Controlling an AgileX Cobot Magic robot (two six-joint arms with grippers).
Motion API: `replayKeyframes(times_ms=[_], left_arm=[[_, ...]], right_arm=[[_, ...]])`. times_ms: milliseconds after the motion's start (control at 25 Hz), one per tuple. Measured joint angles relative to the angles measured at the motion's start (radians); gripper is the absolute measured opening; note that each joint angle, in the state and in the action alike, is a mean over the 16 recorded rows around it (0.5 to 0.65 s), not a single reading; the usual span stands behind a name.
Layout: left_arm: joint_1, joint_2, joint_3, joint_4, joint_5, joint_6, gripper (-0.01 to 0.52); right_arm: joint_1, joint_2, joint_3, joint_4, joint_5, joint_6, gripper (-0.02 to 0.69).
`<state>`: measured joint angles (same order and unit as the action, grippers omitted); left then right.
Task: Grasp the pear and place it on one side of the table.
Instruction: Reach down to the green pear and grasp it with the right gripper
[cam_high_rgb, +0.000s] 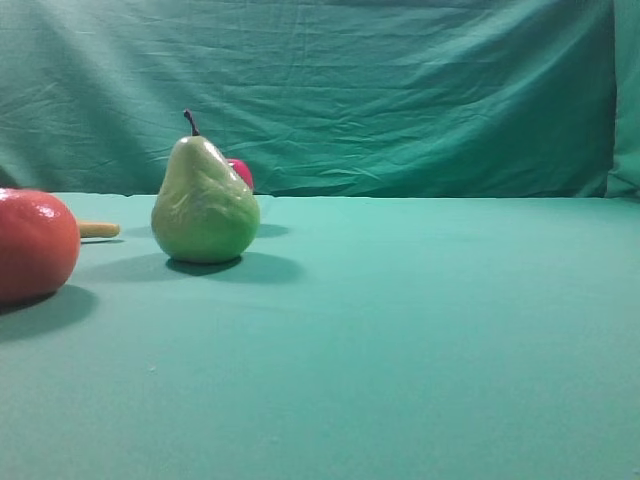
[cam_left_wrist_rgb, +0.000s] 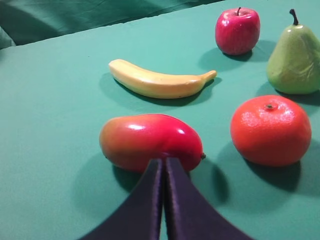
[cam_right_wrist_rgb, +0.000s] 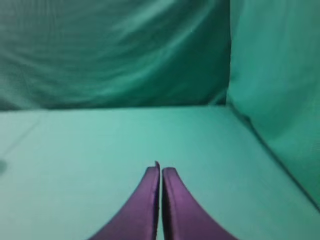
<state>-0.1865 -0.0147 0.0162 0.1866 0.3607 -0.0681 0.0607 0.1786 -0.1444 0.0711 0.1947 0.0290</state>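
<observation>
Green cloth, pear untouched, both grippers pressed together

Teal-green cloth covers the table (cam_high_rgb: 420, 330) and hangs wrinkled as a backdrop (cam_high_rgb: 400, 90) behind it. The pear (cam_high_rgb: 205, 200) is the landmark: it stands upright on its broad base, long axis vertical, dark stem pointing up and leaning slightly to the left in the exterior high view. Nothing touches it.

Around the pear: an apple (cam_left_wrist_rgb: 237, 30) just behind it and mostly hidden in the exterior high view; an orange-red round fruit (cam_left_wrist_rgb: 271, 130) near it, on the camera's side in the left wrist view; a banana (cam_left_wrist_rgb: 160, 82) off to the left of the pear; a red mango (cam_left_wrist_rgb: 150, 141) further from the pear, nearest the left gripper (cam_left_wrist_rgb: 164, 165).

Left gripper: fingers together, holding nothing, tips just above or beside the mango; contact cannot be told. It points roughly toward the fruit group, with the pear at the far right of its view.

Right gripper (cam_right_wrist_rgb: 160, 170): fingers together, empty, over bare cloth well apart from the pear, which its camera does not show.

Judgement: the grasp is not yet begun. Standing the pear upright leaves its narrow neck free for a pinch, and the fruits seem spaced so fingers can pass. Either gripper must spread its fingers first.
</observation>
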Motion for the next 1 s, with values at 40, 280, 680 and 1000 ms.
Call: replayKeyframes(times_ms=[40,280,680,1000], left_arm=[[0.000,0.000,0.000,0.000,0.000,0.000,0.000],[0.000,0.000,0.000,0.000,0.000,0.000,0.000],[0.000,0.000,0.000,0.000,0.000,0.000,0.000],[0.000,0.000,0.000,0.000,0.000,0.000,0.000]], right_arm=[[0.002,0.036,-0.025,0.002,0.014,0.002,0.000],[0.062,0.305,-0.197,0.014,0.106,-0.030,0.000],[0.359,0.798,-0.487,0.022,0.146,-0.154,0.064],[0.599,1.155,-0.748,0.022,0.157,-0.231,0.346]])
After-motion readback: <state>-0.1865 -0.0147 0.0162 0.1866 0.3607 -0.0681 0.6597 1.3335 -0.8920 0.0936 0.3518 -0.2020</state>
